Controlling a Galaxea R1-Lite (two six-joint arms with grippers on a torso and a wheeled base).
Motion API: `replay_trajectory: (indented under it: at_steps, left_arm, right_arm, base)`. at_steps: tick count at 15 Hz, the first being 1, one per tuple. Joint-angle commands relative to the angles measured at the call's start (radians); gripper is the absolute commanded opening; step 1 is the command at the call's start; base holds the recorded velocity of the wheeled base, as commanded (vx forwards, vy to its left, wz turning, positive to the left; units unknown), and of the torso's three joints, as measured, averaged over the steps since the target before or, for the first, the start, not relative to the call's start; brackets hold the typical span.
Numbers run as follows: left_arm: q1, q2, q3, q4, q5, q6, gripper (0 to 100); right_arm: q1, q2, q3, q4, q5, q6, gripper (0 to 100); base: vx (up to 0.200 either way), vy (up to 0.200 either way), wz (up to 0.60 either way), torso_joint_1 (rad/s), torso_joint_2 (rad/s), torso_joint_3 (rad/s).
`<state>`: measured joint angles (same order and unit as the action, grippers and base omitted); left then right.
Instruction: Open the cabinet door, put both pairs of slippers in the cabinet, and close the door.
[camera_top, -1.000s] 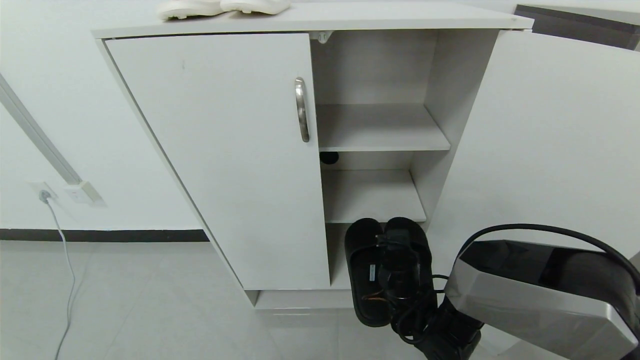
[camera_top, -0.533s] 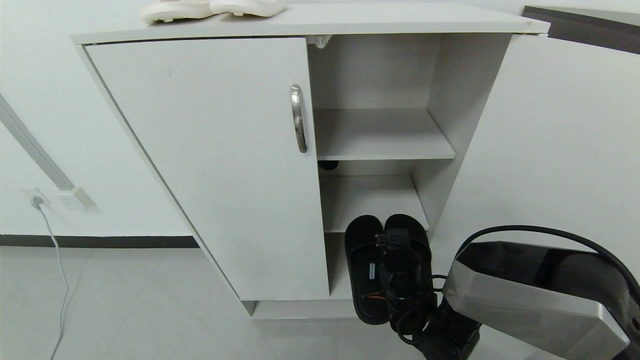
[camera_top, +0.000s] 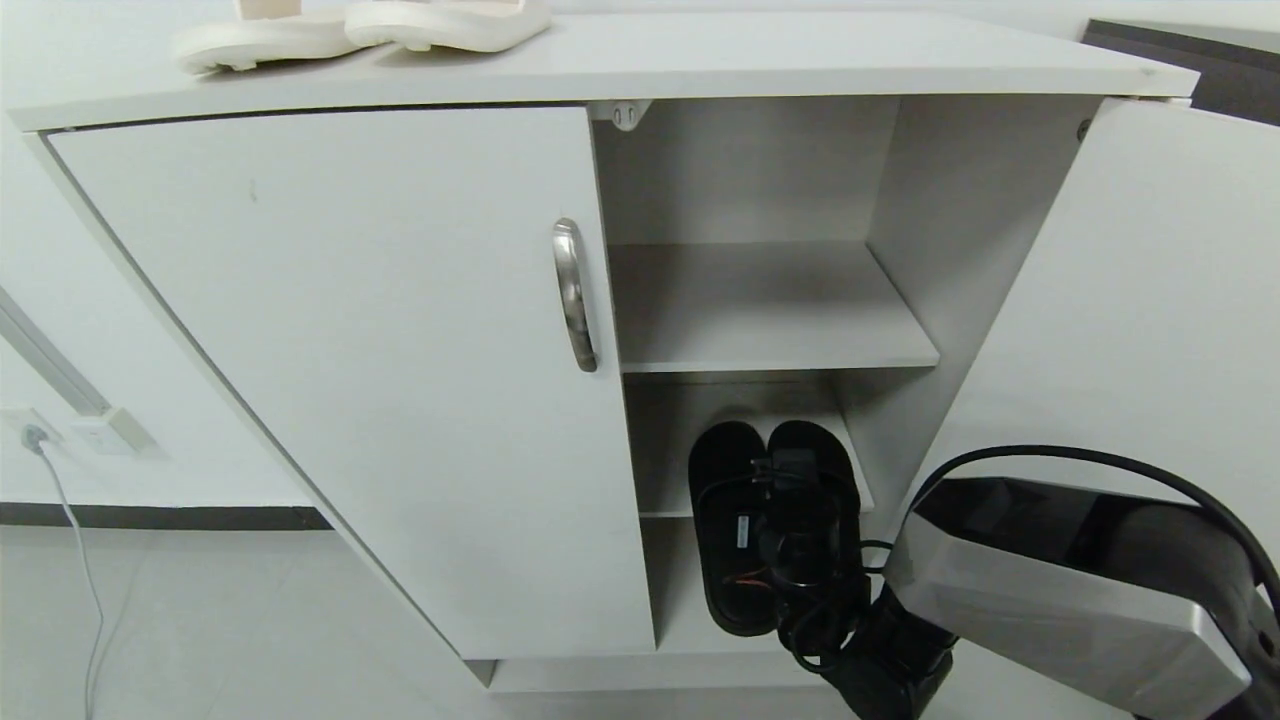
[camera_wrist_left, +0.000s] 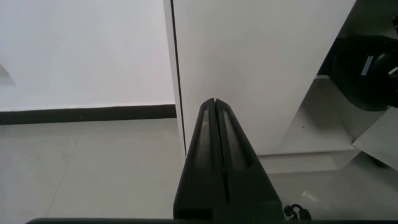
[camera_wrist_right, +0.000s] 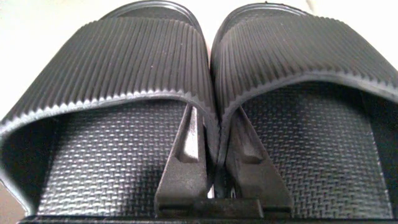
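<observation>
White cabinet (camera_top: 800, 55) open, right jaws low, pinching black slippers (camera_top: 725, 570) together

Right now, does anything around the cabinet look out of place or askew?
Nothing looks damaged or spilled. The white slippers lie on the cabinet top, not inside. The right end effector pinches the black slippers by their inner edges in front of the open right half; the left door is shut.

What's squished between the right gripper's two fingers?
The inner side walls of the two black slippers, pinched together by the right gripper. The right wrist view shows it up close.
</observation>
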<state>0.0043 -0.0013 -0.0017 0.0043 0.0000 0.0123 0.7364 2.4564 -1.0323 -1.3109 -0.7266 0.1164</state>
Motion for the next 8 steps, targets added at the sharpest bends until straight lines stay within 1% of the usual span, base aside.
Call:
replay_trajectory:
  at_steps: [1, 2, 5, 6, 7, 8]
  left_arm:
    - [0.000, 0.001, 0.000, 0.000, 0.000, 0.000, 0]
    - [0.000, 0.001, 0.000, 0.000, 0.000, 0.000, 0]
    - [0.000, 0.001, 0.000, 0.000, 0.000, 0.000, 0]
    - [0.000, 0.001, 0.000, 0.000, 0.000, 0.000, 0]
    - [0.000, 0.001, 0.000, 0.000, 0.000, 0.000, 0]
    - [0.000, 0.001, 0.000, 0.000, 0.000, 0.000, 0]
  right_arm:
    - [-0.029, 0.019, -0.046, 0.019, 0.041, 0.000, 0]
    - [-0.041, 0.023, -0.060, 0.028, 0.064, 0.000, 0]
    - [-0.088, 0.044, -0.173, 0.142, 0.116, 0.000, 0]
    - [-0.089, 0.047, -0.193, 0.154, 0.118, 0.000, 0]
    - [-0.091, 0.065, -0.264, 0.208, 0.118, 0.000, 0]
    - [-0.092, 0.076, -0.304, 0.237, 0.118, 0.000, 0]
  base:
    - [0.000, 0.000, 0.00, 0.000, 0.00, 0.000]
    - [0.000, 0.000, 0.00, 0.000, 0.00, 0.000]
    - [0.000, 0.000, 0.00, 0.000, 0.00, 0.000]
    - [0.000, 0.000, 0.00, 0.000, 0.00, 0.000]
    - [0.000, 0.000, 0.00, 0.000, 0.00, 0.000]
    - [0.000, 0.000, 0.00, 0.000, 0.00, 0.000]
